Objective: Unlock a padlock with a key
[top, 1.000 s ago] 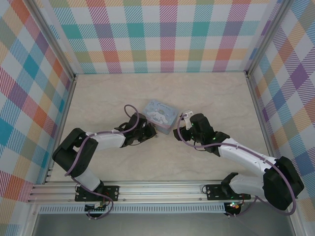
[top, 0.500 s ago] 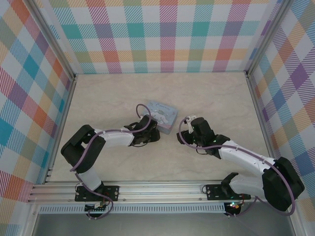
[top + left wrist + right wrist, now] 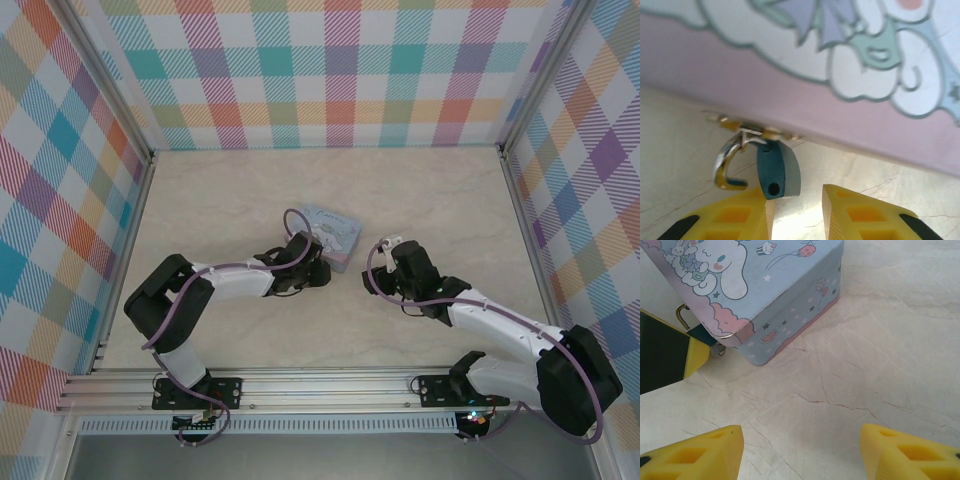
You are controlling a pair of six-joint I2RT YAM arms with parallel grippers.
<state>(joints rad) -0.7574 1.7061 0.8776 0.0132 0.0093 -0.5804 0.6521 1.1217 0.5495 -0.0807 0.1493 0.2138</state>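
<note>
The left gripper (image 3: pixel 797 202) shows its two yellow fingers (image 3: pixel 735 217) at the bottom of its wrist view; they are parted by a narrow gap with nothing clamped between them. Just past their tips hangs the padlock (image 3: pixel 778 167), a dark teal body whose lower end overlaps the tip of one finger; whether the two touch I cannot tell. Its shackle (image 3: pixel 726 162) curves off to one side with one end standing free of the body; the top of it hooks through a small brass-coloured latch (image 3: pixel 765 132) on the side wall of the pale blue cartoon tin (image 3: pixel 855 100).

The right gripper (image 3: pixel 800 440) is spread wide over the bare marble-patterned table (image 3: pixel 875 355) and holds nothing. Beyond it stands the tin, a corner turned toward this camera; the padlock hangs at the tin's side, close against the left arm's yellow finger.

From above, the left gripper sits at the tin's near edge; the right gripper is a little apart from the tin's right corner. Behind the tin rise the plaid walls (image 3: pixel 340 70).
</note>
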